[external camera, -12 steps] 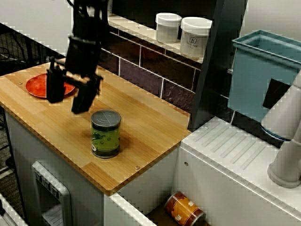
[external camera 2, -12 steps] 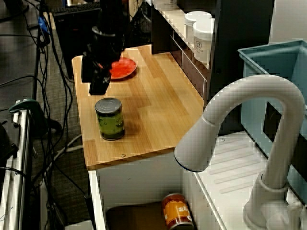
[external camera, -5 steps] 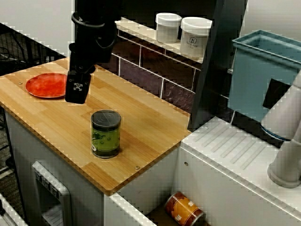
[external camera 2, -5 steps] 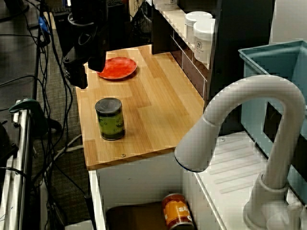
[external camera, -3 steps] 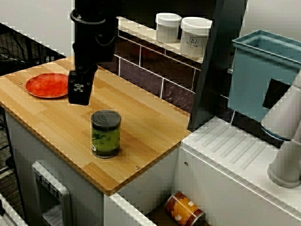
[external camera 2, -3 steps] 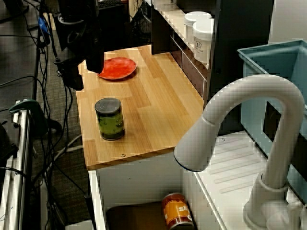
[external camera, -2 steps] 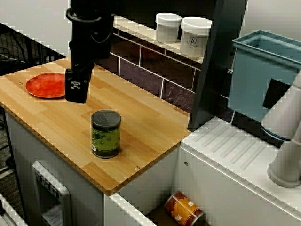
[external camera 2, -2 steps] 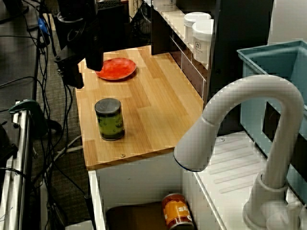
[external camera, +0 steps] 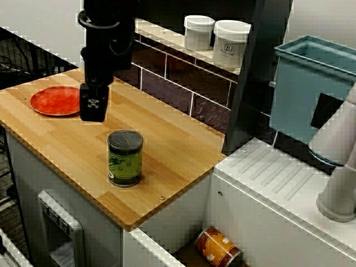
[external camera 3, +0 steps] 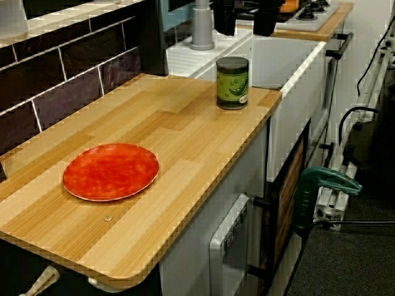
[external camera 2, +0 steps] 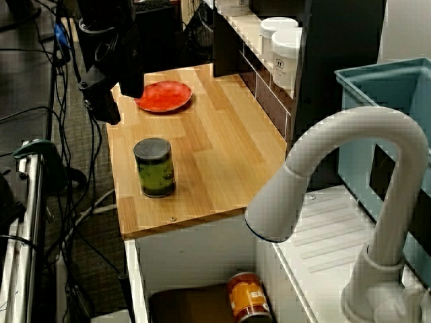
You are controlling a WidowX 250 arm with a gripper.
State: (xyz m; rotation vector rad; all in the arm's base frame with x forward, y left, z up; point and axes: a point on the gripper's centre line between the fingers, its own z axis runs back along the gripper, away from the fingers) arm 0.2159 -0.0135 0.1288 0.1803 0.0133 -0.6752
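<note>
My black gripper (external camera: 93, 107) hangs above the wooden counter (external camera: 178, 150), between a red plate (external camera: 55, 100) and a green-labelled can (external camera: 125, 158). It touches neither. In the view from the sink side the gripper (external camera 2: 102, 106) is over the counter's outer edge, left of the plate (external camera 2: 163, 95) and behind the can (external camera 2: 154, 167). The view from the plate's end shows both fingers (external camera 3: 223, 15) apart at the top, open and empty. The can (external camera 3: 232, 82) stands upright beyond them and the plate (external camera 3: 111, 171) lies near.
An orange can (external camera: 218, 247) lies on its side in the sink. A white faucet (external camera 2: 337, 175) arches over it. Two white jars (external camera: 231, 41) stand on the wall shelf, a teal bin (external camera: 311, 83) sits at the right, and a ribbed drainboard (external camera: 278, 178) is below it.
The gripper has risen away from the can, moved toward the counter's outer edge and turned edge-on to the front view. Over the last second it only wobbles slightly. Can and plate have not moved.
</note>
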